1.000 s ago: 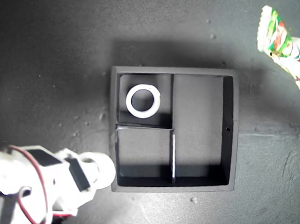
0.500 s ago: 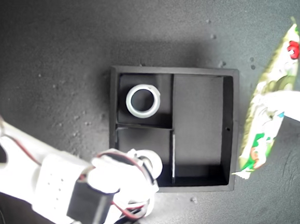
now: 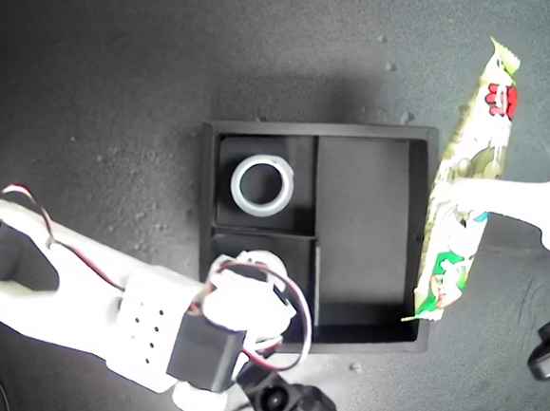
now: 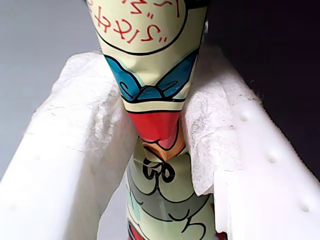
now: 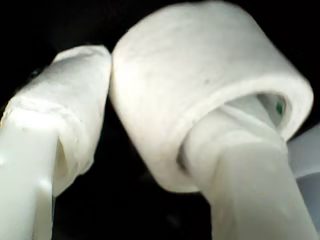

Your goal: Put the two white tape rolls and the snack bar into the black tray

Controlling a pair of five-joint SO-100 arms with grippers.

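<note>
The black tray (image 3: 319, 129) sits mid-table in the exterior view. One white tape roll (image 3: 262, 185) lies in its upper-left small compartment. My second gripper (image 3: 252, 288) hovers over the lower-left compartment, shut on the other tape roll (image 5: 200, 75), with one finger through the hole and the other finger (image 5: 75, 95) outside the wall. The snack bar (image 3: 466, 173) hangs nearly upright along the tray's right wall in the exterior view, its lower end over that wall. My first gripper (image 4: 157, 135) is shut on the snack bar (image 4: 150, 60) around its middle.
The table is dark grey with small crumbs scattered around the tray. The second arm's white body and red wires (image 3: 106, 297) cover the exterior view's lower left. A dark part (image 3: 549, 351) shows at the exterior view's right edge.
The second arm swung from the exterior view's lower left to over the tray's lower-left compartment. The snack bar came down from the upper right, turned upright and moved to the tray's right wall.
</note>
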